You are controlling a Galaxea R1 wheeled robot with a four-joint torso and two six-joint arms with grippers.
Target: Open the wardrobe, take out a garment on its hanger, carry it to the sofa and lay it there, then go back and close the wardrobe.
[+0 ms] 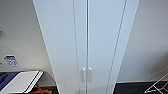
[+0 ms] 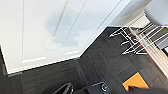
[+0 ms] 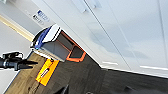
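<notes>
Overhead, wardrobe (image 1: 87, 45) handles (image 1: 86, 74) visible.

Little of the bot on show, all at edges of wrist views. Left wrist view: dark plate (image 2: 93, 89), near-black, matte, flat w/ squared corner. Round fitting (image 2: 104, 87) at that corner, pale ring w/ darker centre, slight glint. Beside it, slanted jointed bar (image 2: 64, 89), black, thin, lighter grey along one edge. Right wrist view: pointed black bar tip (image 3: 64, 89), plus low dark rounded edge (image 3: 128, 89), blurred. No markings, cables or screws legible on any part.
</notes>
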